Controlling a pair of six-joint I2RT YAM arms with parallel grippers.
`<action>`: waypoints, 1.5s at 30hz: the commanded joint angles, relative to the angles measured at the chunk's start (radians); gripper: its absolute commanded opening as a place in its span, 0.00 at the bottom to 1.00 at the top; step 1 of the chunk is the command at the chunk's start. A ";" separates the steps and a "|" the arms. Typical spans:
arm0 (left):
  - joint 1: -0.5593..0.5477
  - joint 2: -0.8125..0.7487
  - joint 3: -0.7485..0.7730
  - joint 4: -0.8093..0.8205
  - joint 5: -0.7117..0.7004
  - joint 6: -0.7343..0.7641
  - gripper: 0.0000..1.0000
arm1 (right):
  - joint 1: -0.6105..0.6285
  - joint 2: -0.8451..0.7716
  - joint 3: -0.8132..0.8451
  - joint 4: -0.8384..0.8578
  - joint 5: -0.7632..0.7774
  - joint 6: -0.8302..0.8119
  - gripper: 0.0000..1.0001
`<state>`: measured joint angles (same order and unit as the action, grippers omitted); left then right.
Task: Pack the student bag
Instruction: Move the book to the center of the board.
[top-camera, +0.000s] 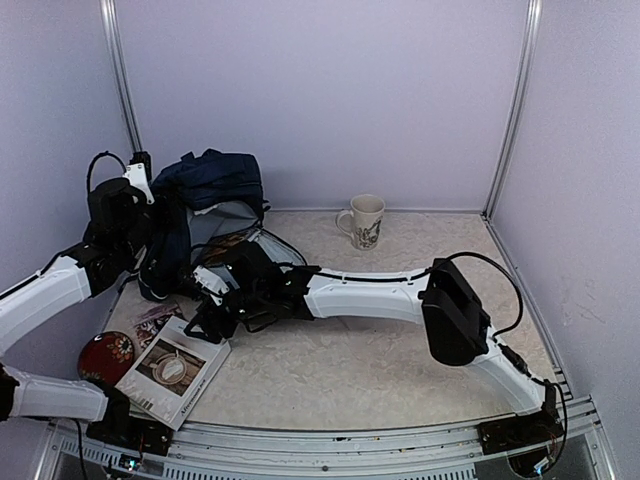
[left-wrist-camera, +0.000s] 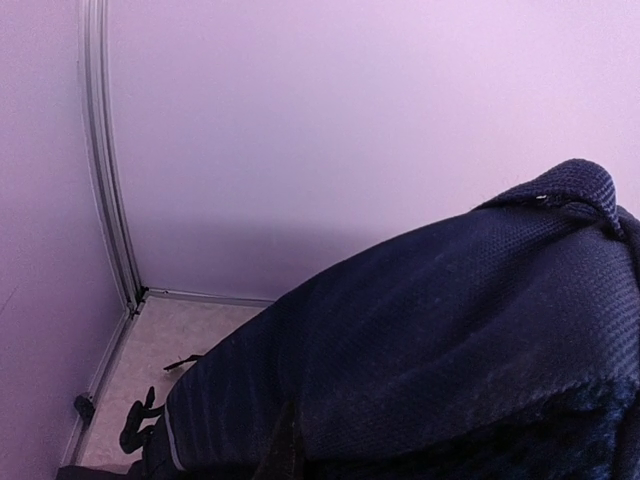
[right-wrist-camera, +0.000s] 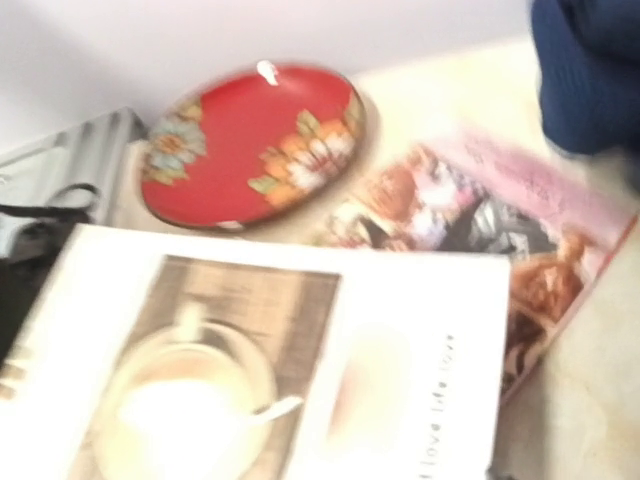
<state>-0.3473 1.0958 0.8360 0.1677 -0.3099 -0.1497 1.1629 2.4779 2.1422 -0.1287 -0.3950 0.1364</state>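
The student bag (top-camera: 212, 180), navy with an open mouth showing light grey lining (top-camera: 228, 214), stands at the back left. My left gripper (top-camera: 143, 183) is at the bag's top left edge. In the left wrist view navy fabric (left-wrist-camera: 450, 330) covers its fingers, and it seems shut on the bag. My right gripper (top-camera: 212, 312) hovers low over the top edge of a white book with a coffee-cup picture (top-camera: 175, 372). Its fingers do not show in the blurred right wrist view, where the book (right-wrist-camera: 300, 370) fills the lower part.
A red flowered plate (top-camera: 105, 355) lies left of the book and also shows in the right wrist view (right-wrist-camera: 250, 145). A pink magazine (top-camera: 157, 320) lies partly under the book, by the bag. A patterned mug (top-camera: 365, 220) stands at the back centre. Walls close in on three sides.
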 joint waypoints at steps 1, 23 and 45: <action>0.051 -0.055 0.008 0.189 0.050 -0.069 0.00 | -0.018 0.104 0.151 -0.125 -0.018 0.058 0.65; 0.064 -0.068 0.014 0.169 0.083 -0.052 0.00 | -0.039 0.189 0.150 -0.200 -0.233 0.040 0.53; 0.064 -0.090 0.012 0.170 0.083 -0.017 0.00 | -0.187 -0.239 -0.519 -0.041 -0.415 0.249 0.00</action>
<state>-0.2932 1.0676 0.8196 0.1547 -0.2234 -0.1375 1.0260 2.4168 1.8145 -0.1871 -0.8013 0.3172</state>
